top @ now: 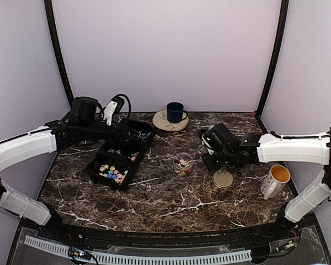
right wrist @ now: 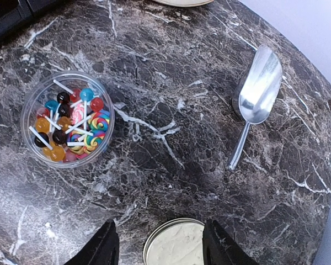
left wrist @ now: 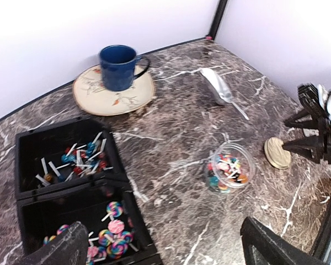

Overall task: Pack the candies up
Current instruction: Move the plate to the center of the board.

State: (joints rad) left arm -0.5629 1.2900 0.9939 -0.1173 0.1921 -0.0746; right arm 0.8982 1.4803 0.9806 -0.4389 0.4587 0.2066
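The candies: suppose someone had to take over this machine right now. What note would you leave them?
Left gripper: open, holding nothing, hovering over the black tray.
Right gripper: open, holding nothing, just above the gold lid.
Candies: most sit in the tray's compartments, and some are in the clear jar.
Done: the jar is open and partly filled. Its lid lies flat on the table.
The scoop lies unused beyond the jar.
Left, probably: move more candies into the jar, then put the lid on.
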